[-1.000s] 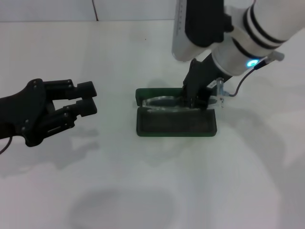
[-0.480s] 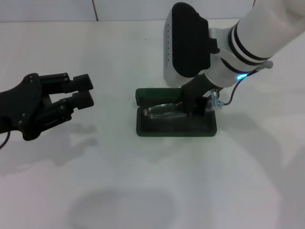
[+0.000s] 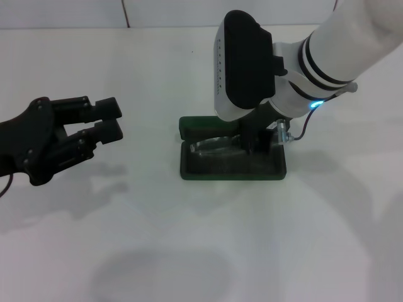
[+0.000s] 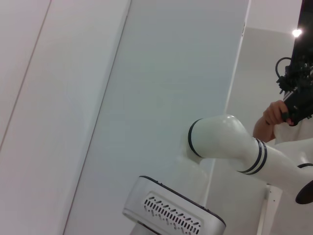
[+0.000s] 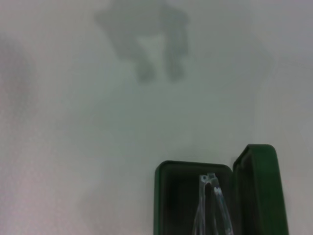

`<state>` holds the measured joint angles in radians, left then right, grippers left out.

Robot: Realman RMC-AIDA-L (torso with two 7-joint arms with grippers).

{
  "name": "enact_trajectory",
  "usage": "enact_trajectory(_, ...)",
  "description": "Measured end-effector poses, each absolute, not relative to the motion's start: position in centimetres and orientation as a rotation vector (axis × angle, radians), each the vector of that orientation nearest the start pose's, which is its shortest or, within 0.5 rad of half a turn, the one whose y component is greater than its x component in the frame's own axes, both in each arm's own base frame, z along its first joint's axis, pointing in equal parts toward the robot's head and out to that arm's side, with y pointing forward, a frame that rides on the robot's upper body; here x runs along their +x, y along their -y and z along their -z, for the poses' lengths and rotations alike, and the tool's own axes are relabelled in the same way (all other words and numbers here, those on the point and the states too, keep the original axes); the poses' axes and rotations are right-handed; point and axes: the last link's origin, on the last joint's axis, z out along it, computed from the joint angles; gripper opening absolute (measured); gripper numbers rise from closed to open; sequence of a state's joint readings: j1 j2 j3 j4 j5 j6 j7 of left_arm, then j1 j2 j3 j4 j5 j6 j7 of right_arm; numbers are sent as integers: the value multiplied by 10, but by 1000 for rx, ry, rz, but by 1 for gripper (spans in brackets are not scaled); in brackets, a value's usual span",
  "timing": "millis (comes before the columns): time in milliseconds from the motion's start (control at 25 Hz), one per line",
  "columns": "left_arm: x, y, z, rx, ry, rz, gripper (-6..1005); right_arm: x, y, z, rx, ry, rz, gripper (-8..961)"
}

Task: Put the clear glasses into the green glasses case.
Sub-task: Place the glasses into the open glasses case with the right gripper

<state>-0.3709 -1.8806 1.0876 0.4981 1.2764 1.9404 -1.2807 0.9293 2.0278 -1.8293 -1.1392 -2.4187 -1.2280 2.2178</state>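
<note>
My right gripper [image 3: 257,139] has dropped lower, probably still pinching the clear glasses [image 3: 217,146], now mostly inside the green glasses case [image 3: 232,165] mid-table; left gripper [image 3: 104,119] hovers spread.

You see plain white tabletop [image 3: 189,251], soft shadows on it; pale wall [image 3: 63,12] behind, one dark vertical seam; left wrist view shows grey-white wall panels [image 4: 161,88].

The right gripper [image 3: 255,139] and its bulky wrist filled the space over the green glasses case [image 3: 232,165], blocking approach from above and behind; the table [image 3: 189,239] in front and toward the left gripper [image 3: 108,119] lay open
</note>
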Motion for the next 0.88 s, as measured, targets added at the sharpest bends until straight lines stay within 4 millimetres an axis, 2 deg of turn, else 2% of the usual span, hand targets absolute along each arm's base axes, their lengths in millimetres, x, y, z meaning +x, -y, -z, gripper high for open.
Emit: enact_trajectory(880,-260,-269,-67,-2676,448,1393,351,84,-379,86,-2812,252,587,82)
